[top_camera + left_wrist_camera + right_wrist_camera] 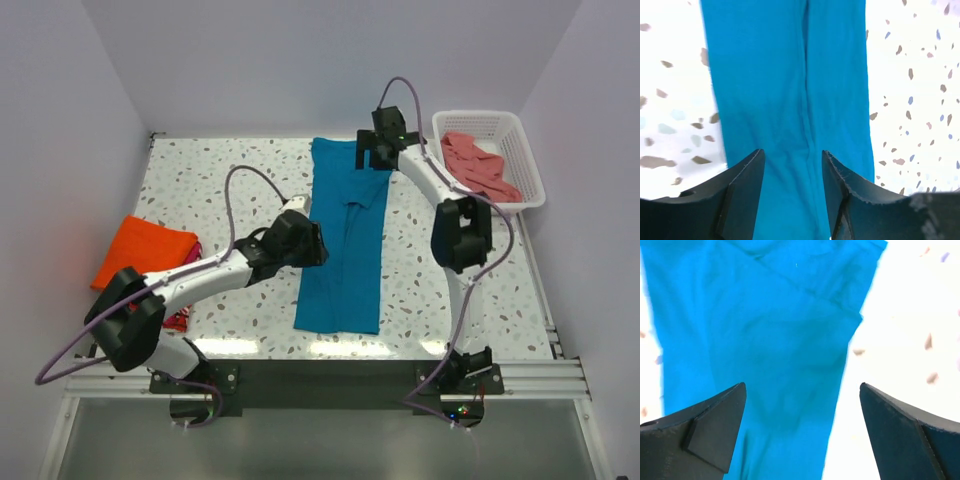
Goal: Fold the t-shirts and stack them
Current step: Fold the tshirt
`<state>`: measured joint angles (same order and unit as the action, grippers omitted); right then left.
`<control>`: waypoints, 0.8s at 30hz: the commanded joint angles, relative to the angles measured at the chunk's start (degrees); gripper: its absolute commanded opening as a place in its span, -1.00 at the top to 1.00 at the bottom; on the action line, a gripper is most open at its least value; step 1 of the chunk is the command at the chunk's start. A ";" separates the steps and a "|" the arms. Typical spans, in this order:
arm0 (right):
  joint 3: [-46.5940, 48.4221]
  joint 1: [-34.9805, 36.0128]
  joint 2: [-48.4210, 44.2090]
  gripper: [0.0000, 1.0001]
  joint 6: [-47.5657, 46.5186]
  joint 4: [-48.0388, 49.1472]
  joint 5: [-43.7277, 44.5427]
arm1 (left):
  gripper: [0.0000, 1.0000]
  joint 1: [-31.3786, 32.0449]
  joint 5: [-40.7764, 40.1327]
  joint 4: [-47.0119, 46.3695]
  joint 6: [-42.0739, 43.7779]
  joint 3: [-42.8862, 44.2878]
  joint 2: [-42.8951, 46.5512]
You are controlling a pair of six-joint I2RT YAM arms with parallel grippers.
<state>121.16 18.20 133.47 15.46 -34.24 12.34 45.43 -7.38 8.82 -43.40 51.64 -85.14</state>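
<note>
One teal t-shirt (345,250) (folded lengthwise) — R gripper (802,387) wide above it, L gripper (792,151) narrower, both empty.

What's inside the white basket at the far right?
A crumpled salmon-pink t-shirt fills most of the basket. Some bare lattice floor shows at the far end. Anything lying under the shirt is covered and cannot be seen.

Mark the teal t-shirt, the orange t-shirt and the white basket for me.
teal t-shirt (345,270): top view, middle of the long folded strip.
orange t-shirt (140,250): top view, centre of the folded cloth.
white basket (522,150): top view, bare right-hand lattice wall.
</note>
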 commanded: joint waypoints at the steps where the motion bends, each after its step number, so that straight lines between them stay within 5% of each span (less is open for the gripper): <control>1: -11.08 0.26 -17.51 -0.97 6.84 2.66 -2.83 | -0.06 -0.87 -2.12 2.69 -0.63 -4.08 4.71; 7: -49.01 7.54 -40.02 -0.90 13.44 9.25 -1.53 | -0.01 -0.52 0.77 0.16 -3.01 -17.25 13.40; 13: -74.44 16.24 -59.24 -0.61 20.48 10.07 -3.46 | 0.03 1.94 4.64 -0.73 -4.24 -25.26 21.23; 24: -94.35 24.60 -77.39 -0.32 34.44 8.66 -9.96 | 0.10 3.70 7.02 -1.78 -6.70 -30.10 23.36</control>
<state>28.93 40.77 58.19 43.51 -26.83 4.67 48.53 -1.69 9.45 -48.53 22.00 -62.17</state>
